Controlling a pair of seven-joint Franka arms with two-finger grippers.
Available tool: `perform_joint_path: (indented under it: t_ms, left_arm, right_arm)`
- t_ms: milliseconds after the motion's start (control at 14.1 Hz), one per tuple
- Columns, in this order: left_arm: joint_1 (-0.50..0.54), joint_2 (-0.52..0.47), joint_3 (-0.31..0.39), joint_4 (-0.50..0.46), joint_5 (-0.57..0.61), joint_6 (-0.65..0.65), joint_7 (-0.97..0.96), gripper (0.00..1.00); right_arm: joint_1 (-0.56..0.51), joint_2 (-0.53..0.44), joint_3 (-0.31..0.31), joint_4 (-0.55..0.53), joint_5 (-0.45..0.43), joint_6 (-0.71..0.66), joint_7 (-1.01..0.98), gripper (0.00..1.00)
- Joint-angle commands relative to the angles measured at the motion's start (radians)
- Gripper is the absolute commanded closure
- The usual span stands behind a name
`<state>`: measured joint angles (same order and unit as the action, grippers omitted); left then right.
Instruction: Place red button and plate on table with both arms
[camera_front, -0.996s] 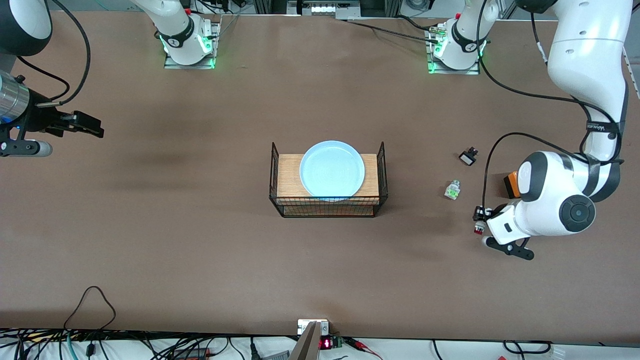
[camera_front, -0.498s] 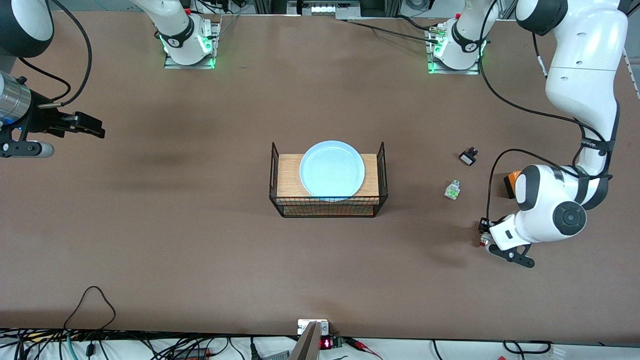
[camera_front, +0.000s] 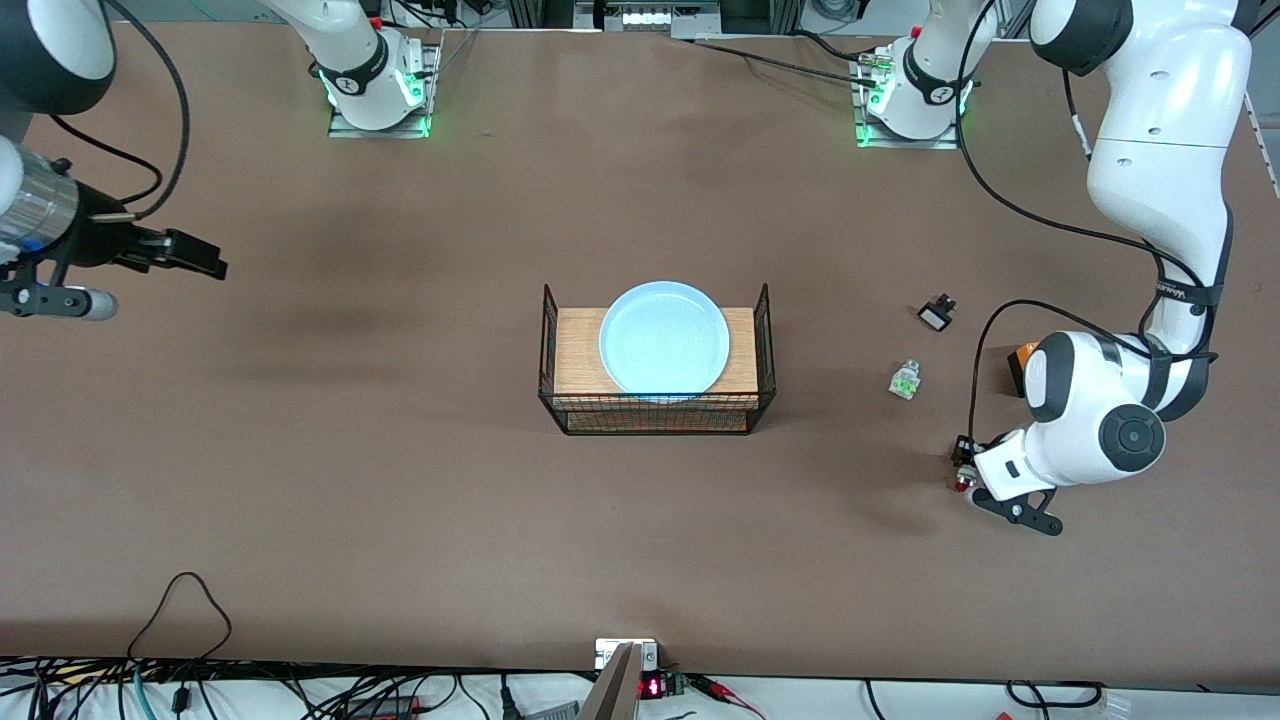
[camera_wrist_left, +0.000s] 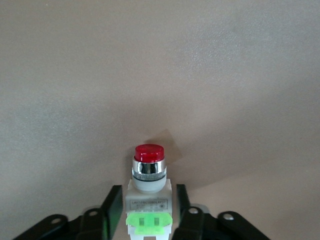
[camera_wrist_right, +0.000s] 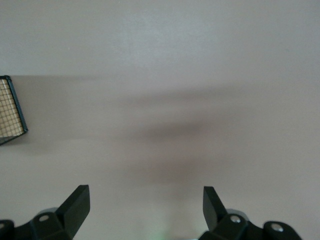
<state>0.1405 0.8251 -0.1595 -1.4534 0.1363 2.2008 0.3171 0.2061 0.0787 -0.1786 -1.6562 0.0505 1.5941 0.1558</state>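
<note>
The red button (camera_wrist_left: 149, 170), with its red cap, silvery collar and white-and-green body, lies on the table (camera_front: 400, 450) near the left arm's end; its cap (camera_front: 963, 482) peeks out beside the hand. My left gripper (camera_wrist_left: 148, 200) (camera_front: 962, 466) sits low around it, open, with a thin gap between each finger and the body. The pale-blue plate (camera_front: 664, 338) rests on the wooden board in the black wire rack (camera_front: 767, 330) at mid-table. My right gripper (camera_front: 205, 262) (camera_wrist_right: 146, 200) hangs open and empty over bare table at the right arm's end.
A green-white part (camera_front: 904, 380), a small black part (camera_front: 936, 315) and an orange box (camera_front: 1019, 366) lie near the left arm, farther from the front camera than the button. A rack corner (camera_wrist_right: 12, 112) shows in the right wrist view. Cables (camera_front: 180, 600) run along the table's near edge.
The left arm came down with the button toward the front edge, and its fingers have parted off the button's body. The right gripper has shifted a little toward the rack.
</note>
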Motion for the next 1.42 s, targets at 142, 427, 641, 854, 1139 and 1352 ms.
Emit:
perform_joint_path:
  t_ms: [142,427,641,854,1139,1352]
  left_arm:
    - [0.005,-0.072,-0.026,0.014,0.008,-0.083,0.007,0.00]
    - [-0.021,-0.246,-0.110,0.018,0.006,-0.295,-0.168,0.00]
    - [-0.038,-0.366,-0.110,0.019,0.015,-0.380,-0.216,0.00]
    - [-0.039,-0.487,-0.109,0.018,0.009,-0.453,-0.216,0.00]
    - [-0.039,-0.589,-0.101,0.016,0.006,-0.516,-0.231,0.00]
    - [-0.039,-0.665,-0.091,0.013,0.003,-0.533,-0.332,0.00]
  right_arm:
    - [0.204,-0.019,0.001,0.033,0.034,-0.017,0.305,0.00]
    - [0.378,0.006,0.002,0.058,0.032,0.000,0.542,0.00]
    - [0.473,0.061,0.001,0.088,0.031,0.015,0.614,0.00]
    - [0.554,0.127,0.001,0.102,0.031,0.140,0.792,0.00]
    - [0.634,0.271,0.001,0.188,0.031,0.240,1.043,0.00]
    - [0.642,0.375,0.001,0.253,0.064,0.270,1.201,0.00]
